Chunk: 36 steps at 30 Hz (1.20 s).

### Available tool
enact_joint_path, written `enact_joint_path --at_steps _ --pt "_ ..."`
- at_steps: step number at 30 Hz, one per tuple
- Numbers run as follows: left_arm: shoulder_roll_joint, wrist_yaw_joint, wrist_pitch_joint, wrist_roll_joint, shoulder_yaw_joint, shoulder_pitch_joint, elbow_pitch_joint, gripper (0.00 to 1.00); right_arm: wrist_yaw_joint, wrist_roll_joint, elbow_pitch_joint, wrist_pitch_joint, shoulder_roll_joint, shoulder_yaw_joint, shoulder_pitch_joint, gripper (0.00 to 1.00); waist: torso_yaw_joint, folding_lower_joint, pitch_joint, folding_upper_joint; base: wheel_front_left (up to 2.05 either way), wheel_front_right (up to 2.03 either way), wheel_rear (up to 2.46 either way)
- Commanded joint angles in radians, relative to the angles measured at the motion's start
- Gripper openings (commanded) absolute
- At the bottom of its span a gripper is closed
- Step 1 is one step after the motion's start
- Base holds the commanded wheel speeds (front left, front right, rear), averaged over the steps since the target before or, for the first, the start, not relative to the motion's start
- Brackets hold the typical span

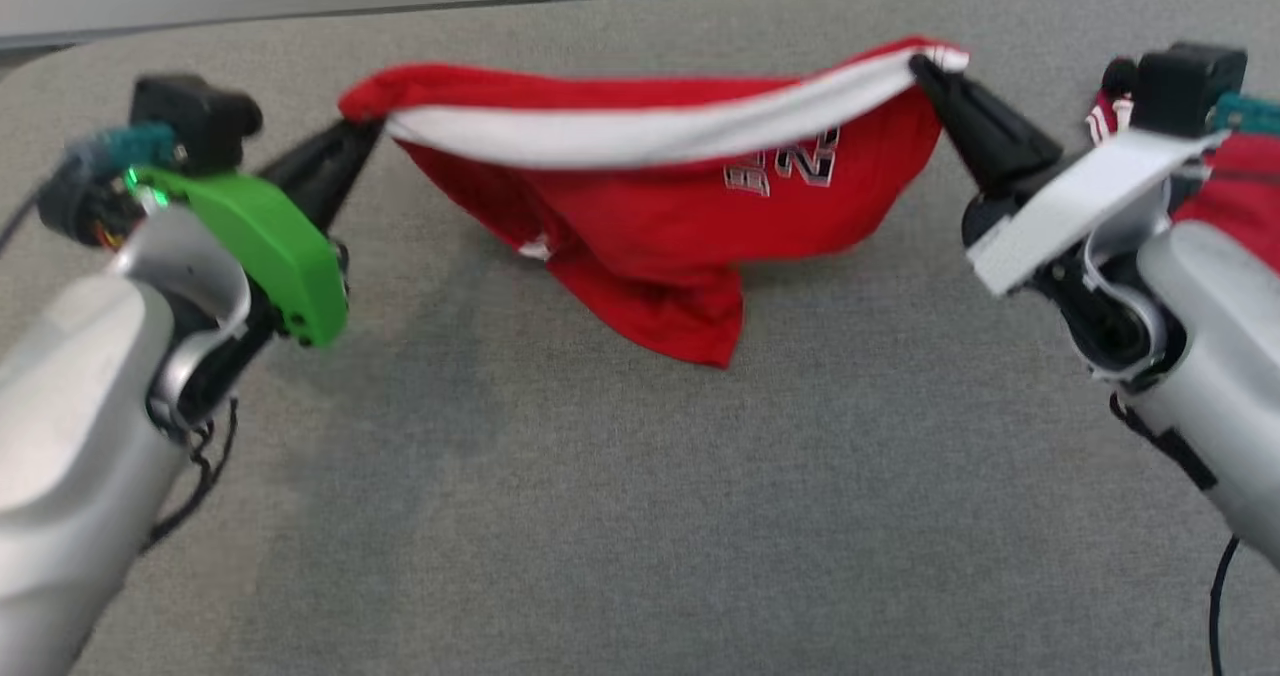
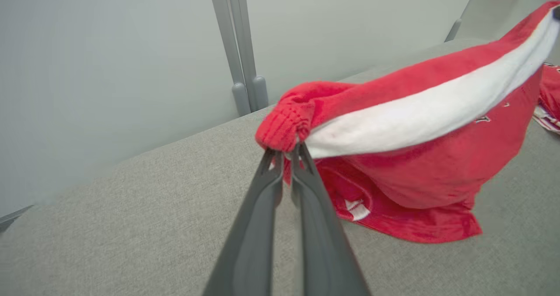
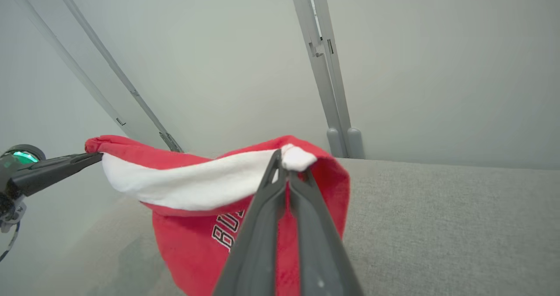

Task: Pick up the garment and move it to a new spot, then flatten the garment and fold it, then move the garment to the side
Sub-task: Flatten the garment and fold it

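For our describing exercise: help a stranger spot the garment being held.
Over the grey table, look between the left gripper and right gripper. The red garment hangs stretched between them; its lifted white band sets it apart from the red cloth lying far right.

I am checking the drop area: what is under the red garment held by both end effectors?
Under the red garment lies the grey table, with the garment's shadow. The lower hem appears to rest on it, so the patch beneath that hem is covered.
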Motion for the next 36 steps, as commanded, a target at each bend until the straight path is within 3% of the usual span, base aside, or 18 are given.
enact_joint_path --at_steps 1,11,21,28,36 --pt "0.005 -0.005 0.009 0.002 -0.002 -0.078 0.034 0.00 0.000 0.010 0.005 0.004 -0.005 0.005 -0.056 0.00 -0.028 0.0000 0.106 0.0000 0.00 0.00 0.00" --pt "-0.011 -0.008 0.045 -0.018 -0.046 -0.574 0.244 0.00 0.000 0.120 0.087 -0.003 0.012 0.022 -0.507 0.00 -0.063 0.0000 0.275 0.0000 0.00 0.00 0.00" --pt "-0.068 -0.006 -0.044 -0.018 -0.086 -0.918 0.439 0.00 0.000 0.131 0.172 -0.085 -0.025 0.056 -0.841 0.00 -0.066 0.0000 0.357 0.0000 0.00 0.00 0.00" --pt "-0.085 -0.006 -0.103 -0.071 -0.142 -0.982 0.517 0.00 0.000 0.149 0.214 -0.134 -0.034 0.076 -0.915 0.00 -0.067 0.0000 0.356 0.0000 0.00 0.00 0.00" --pt "-0.063 -0.006 -0.123 -0.149 -0.297 -0.848 0.515 0.00 0.000 0.247 0.228 -0.109 -0.039 0.196 -0.796 0.00 -0.069 0.0000 0.313 0.0000 0.00 0.00 0.00"
